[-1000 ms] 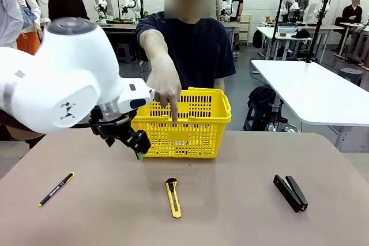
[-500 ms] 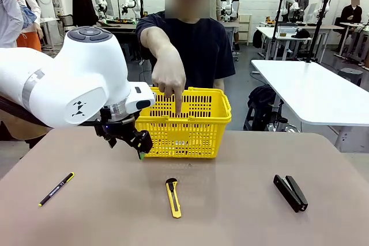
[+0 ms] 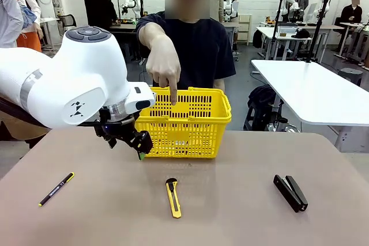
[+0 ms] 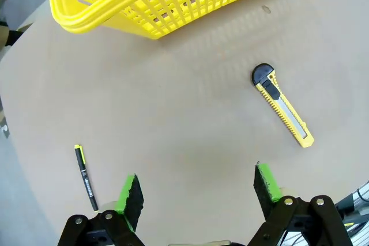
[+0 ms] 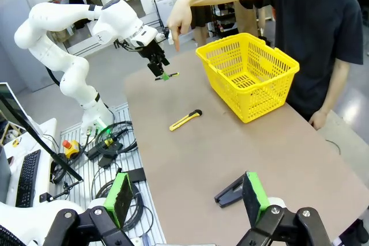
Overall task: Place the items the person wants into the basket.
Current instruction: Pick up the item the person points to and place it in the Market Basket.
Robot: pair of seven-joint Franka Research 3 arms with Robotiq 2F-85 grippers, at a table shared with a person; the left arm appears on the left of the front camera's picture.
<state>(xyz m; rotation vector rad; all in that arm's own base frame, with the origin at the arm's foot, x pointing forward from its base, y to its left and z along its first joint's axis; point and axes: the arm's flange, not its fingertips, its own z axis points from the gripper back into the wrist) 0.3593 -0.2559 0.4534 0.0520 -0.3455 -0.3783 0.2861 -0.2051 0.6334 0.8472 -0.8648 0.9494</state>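
Stapler [image 3: 290, 192] right of knife [image 3: 173, 197], pen [image 3: 56, 189] left, both hands [image 4: 196, 191] [image 5: 187, 197] spread wide, empty

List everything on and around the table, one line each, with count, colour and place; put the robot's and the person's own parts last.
basket: one, bright yellow, far middle of the table, in front of the person.
utility knife: one, yellow with black slider, on the table, nearer than the basket.
pen: one, black with yellow tip, near left part of the table.
stapler: one, black, right part of the table.
table: one, brown.
left gripper: one, black with green pads, open, hovering by the basket's left near corner.
right gripper: one, black with green pads, open, above the table's right end.
person's hand: one, index finger pointing down, above the table, nearer than the basket.
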